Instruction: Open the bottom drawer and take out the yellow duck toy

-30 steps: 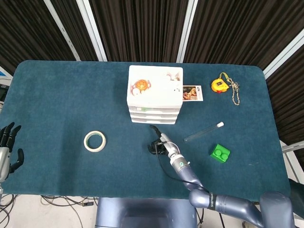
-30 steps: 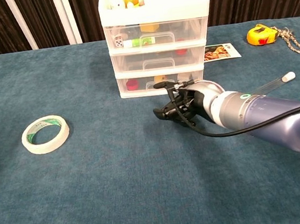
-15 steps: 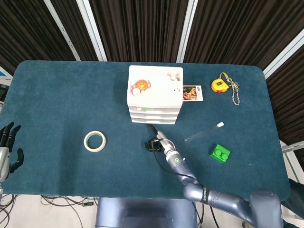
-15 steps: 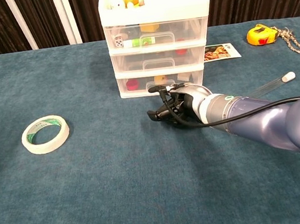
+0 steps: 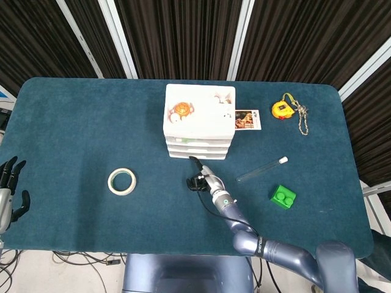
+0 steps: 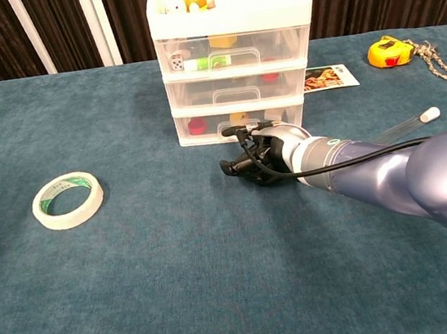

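Observation:
A white three-drawer unit (image 5: 198,119) stands at the table's far middle; its clear fronts show in the chest view (image 6: 233,50). The bottom drawer (image 6: 202,129) is closed, and a small yellow shape behind its front, likely the duck toy (image 6: 239,117), sits beside a red item. My right hand (image 6: 259,154) hovers low just in front of that drawer, fingers curled in, one finger stretched to the drawer's front by the handle; I cannot tell if it touches. From above the right hand (image 5: 200,178) sits right below the unit. My left hand (image 5: 9,192) rests open at the table's left edge.
A roll of tape (image 5: 122,181) lies left of the unit. To the right are a clear tube (image 5: 261,169), a green brick (image 5: 283,197), a picture card (image 5: 247,119) and a yellow tape measure with chain (image 5: 283,110). An orange turtle picture is printed on the unit's top.
My right hand has moved away from me toward the bottom drawer, its stretched finger now at the drawer front. The drawer has stayed closed and the left hand has not moved.

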{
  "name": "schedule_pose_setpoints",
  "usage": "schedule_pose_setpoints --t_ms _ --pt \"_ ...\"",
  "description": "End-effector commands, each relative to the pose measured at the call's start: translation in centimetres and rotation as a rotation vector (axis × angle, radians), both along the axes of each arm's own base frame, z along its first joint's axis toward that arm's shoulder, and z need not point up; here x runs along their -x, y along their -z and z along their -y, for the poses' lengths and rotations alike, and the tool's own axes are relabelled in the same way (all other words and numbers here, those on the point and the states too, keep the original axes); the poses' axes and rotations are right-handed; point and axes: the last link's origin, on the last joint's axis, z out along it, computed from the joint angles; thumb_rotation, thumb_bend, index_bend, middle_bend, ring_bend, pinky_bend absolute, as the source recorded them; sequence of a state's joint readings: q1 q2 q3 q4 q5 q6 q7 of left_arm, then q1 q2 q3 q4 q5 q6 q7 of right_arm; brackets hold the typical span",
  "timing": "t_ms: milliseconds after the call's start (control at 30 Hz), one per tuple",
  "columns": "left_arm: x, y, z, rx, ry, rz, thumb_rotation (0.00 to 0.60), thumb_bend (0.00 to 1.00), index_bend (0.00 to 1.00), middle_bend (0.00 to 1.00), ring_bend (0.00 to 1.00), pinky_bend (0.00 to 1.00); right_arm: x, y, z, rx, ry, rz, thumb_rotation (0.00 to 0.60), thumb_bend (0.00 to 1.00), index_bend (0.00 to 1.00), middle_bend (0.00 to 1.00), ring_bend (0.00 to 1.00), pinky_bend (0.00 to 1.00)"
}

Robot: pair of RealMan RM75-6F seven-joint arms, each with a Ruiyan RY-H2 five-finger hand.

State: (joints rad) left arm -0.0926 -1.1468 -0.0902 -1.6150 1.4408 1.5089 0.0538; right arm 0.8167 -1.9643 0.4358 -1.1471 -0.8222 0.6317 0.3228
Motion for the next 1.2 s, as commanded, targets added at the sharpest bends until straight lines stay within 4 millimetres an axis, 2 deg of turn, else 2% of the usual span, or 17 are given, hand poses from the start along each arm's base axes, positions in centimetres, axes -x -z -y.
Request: schedule_pose_setpoints --t_ms 33,1200 --pt "0.0 0.0 0.0 0.000 0.000 0.000 0.600 0.61 0.06 0.00 0.00 0.00 0.0 0.1 0.0 0.002 0.008 0.001 0.600 0.58 0.00 0.88 0.86 0.92" --pt "0.2 -0.1 0.0 -0.010 -0.017 -0.013 0.600 0.61 0.06 0.00 0.00 0.00 -1.3 0.6 0.6 -0.012 -0.011 -0.008 0.600 0.59 0.00 0.89 0.86 0.92"
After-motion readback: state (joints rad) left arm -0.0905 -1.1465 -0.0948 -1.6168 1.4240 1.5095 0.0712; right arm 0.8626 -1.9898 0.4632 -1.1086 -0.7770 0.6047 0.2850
